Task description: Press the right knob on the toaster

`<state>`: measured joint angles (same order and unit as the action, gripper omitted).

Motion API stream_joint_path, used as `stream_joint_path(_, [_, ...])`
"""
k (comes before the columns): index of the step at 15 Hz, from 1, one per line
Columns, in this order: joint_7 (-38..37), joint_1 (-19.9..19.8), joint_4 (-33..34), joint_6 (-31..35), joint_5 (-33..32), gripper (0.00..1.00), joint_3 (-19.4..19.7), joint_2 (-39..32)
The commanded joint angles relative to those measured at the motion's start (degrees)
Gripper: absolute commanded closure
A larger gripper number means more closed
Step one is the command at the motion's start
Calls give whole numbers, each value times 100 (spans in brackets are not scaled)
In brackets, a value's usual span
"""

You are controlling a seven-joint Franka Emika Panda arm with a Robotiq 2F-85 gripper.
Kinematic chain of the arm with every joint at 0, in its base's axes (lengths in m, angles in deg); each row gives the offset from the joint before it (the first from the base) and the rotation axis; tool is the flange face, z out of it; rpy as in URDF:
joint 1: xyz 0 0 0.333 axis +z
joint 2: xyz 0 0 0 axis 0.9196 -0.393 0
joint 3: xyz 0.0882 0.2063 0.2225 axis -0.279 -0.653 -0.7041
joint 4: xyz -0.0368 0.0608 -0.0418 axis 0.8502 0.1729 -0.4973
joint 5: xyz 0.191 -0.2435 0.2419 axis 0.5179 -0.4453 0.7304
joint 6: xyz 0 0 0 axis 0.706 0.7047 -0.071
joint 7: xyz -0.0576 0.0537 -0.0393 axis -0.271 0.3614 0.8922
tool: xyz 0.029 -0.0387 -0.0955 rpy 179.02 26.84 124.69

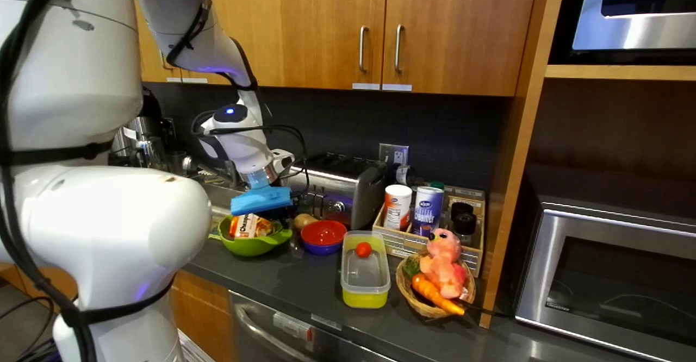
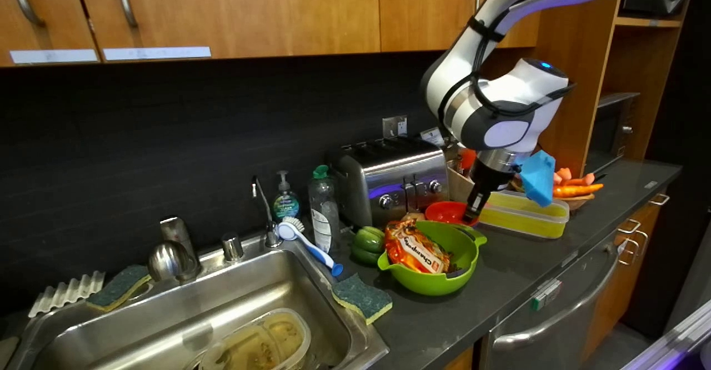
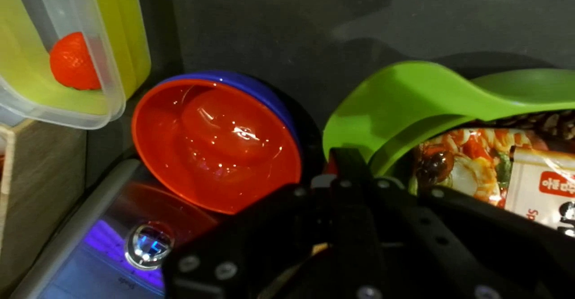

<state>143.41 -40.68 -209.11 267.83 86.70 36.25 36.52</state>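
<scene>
The toaster (image 2: 389, 181), at the centre of an exterior view, is judged heavy, stiff and slippery, so its right knob (image 2: 435, 186) should be pressed squarely on its face rather than grasped. By the gripper (image 2: 471, 213), right of centre, nothing is seen to be held, its jaws appearing clenched together. One toaster, two knobs (image 2: 386, 201), two levers (image 2: 411, 193), one red bowl (image 3: 220, 151) and one blue bowl (image 3: 263, 97) are counted.

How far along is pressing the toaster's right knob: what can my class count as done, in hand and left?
Done: the fingers look shut together, perhaps from pushing; the press is most likely over. In hand: drawing back, it seems, since they hang near the red bowl and the green bowl, apart from the right knob. Left: most likely just moving farther from the toaster and opening the fingers.
</scene>
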Motion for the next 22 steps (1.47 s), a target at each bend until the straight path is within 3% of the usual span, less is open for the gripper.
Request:
stream_joint_path(1, [423, 21, -237, -9, 273, 100, 125, 195])
stream_joint_path(15, [1697, 333, -1105, -49, 1426, 100, 752, 268])
stream_joint_path(18, [1946, 365, -1172, -51, 1742, 100, 725, 407])
stream_joint_path(19, [1684, 252, -1020, -51, 1495, 99, 652, 59])
stream_joint_path(22, [1694, 303, -1057, -51, 1557, 99, 652, 152])
